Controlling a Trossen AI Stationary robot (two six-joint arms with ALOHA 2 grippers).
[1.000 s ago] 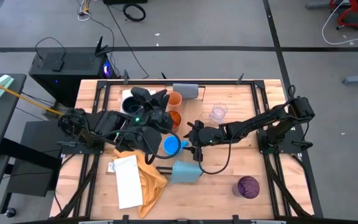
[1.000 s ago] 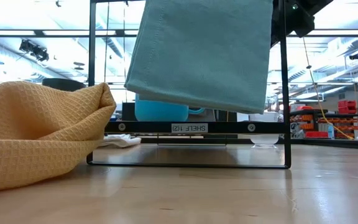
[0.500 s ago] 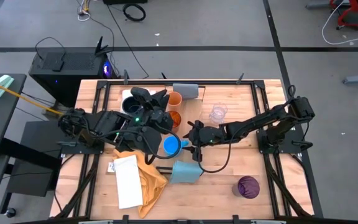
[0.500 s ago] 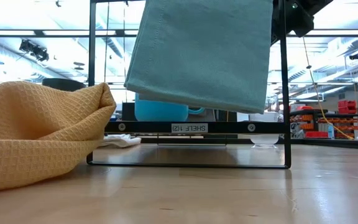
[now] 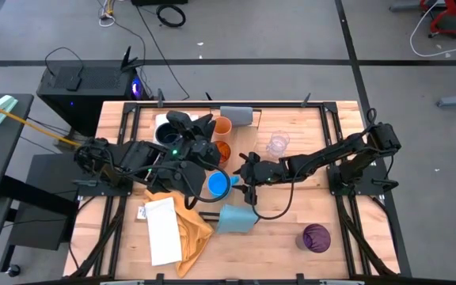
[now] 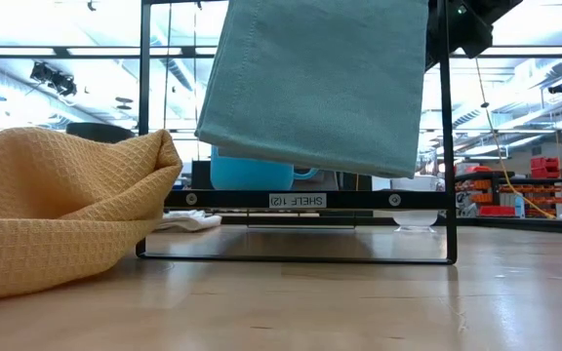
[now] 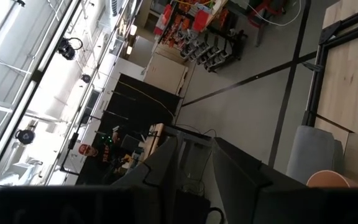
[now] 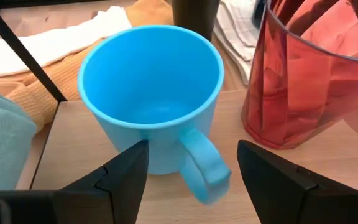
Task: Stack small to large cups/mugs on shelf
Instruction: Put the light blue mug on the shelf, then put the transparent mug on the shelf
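A bright blue mug stands on its base on the pale shelf plank, handle toward my right gripper. That gripper is open, one finger on each side of the handle, apart from it. In the high view the mug sits just left of my right gripper. An amber translucent cup and an orange cup stand farther along the shelf. My left gripper is held high beside them, pointing level. A dark mug sits under the left arm.
A clear glass stands right of the shelf, and a purple cup near the front right. A yellow cloth and a white sheet lie front left. The grey block and light blue cloth end the shelf.
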